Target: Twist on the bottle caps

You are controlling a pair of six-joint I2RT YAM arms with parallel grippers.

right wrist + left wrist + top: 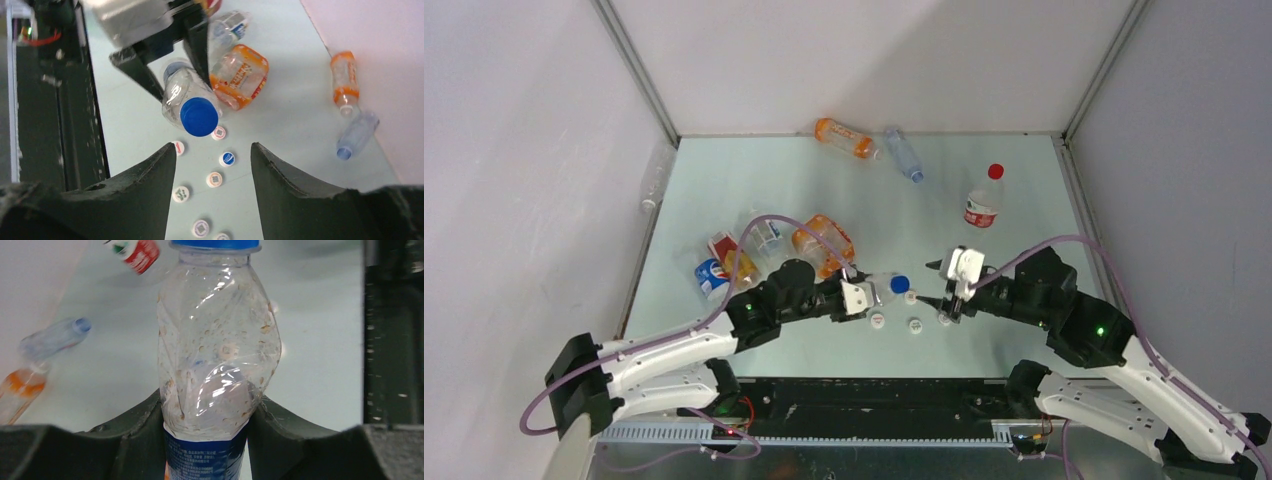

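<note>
holding clear blue-capped plastic bottle (215, 355) tight in left fingers (135, 432), lying cap-first toward the spread, empty right fingers (300, 192).

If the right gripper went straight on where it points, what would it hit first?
Probably the blue cap on the clear bottle that the left gripper holds, though depth is unclear; loose caps lie lower.

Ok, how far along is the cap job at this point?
Still under way: the red-capped bottle stands upright at the far right, and a blue cap sits on the clear bottle. In hand: the left tool grips that clear bottle; the right tool hangs open and empty facing its cap. Left: several loose caps on the table, plus the heap of bottles, whose necks I cannot judge.
</note>
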